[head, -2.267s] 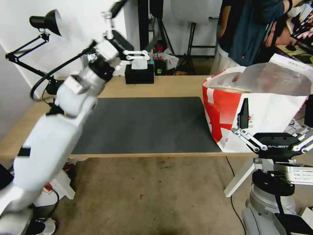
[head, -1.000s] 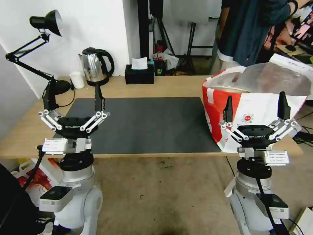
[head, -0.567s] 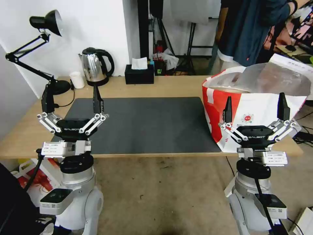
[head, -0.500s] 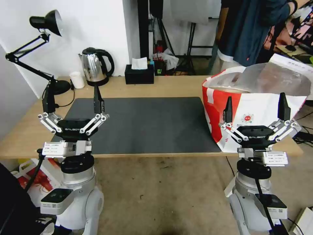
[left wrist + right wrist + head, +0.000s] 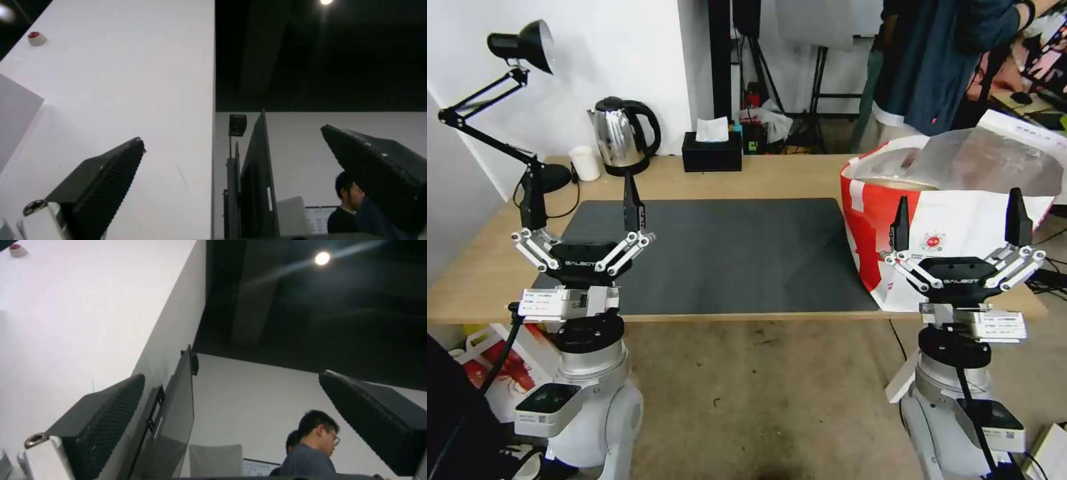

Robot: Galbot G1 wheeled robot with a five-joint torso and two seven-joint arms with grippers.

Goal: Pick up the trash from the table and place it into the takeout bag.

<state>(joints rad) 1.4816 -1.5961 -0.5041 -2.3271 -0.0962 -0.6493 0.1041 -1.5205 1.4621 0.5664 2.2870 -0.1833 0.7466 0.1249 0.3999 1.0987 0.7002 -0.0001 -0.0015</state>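
Observation:
The takeout bag [image 5: 868, 227], red and white with a small round logo, stands open on the right end of the table [image 5: 787, 175]. A beige curved rim [image 5: 894, 181] shows inside its mouth; the rest of the trash is hidden by the bag's wall. My left gripper [image 5: 582, 200] is raised in front of the table's near edge, fingers pointing up, open and holding nothing. My right gripper [image 5: 958, 217] stands the same way in front of the bag, open and holding nothing. In the wrist views the left gripper [image 5: 232, 135] and the right gripper [image 5: 232, 375] face wall and ceiling.
A black mat [image 5: 727, 253] covers the table's middle. Along the far edge stand a desk lamp [image 5: 527, 173], a kettle [image 5: 620, 137], a small white cup [image 5: 586, 163] and a black tissue box [image 5: 712, 152]. A person [image 5: 934, 60] stands behind the bag. A crayfish-printed bag [image 5: 500, 367] lies on the floor.
The left arm, earlier stretched over the table's far left, has drawn back and now stands upright before the near edge. The left gripper has sunk clearly, the right one only slightly. The bag has not moved.

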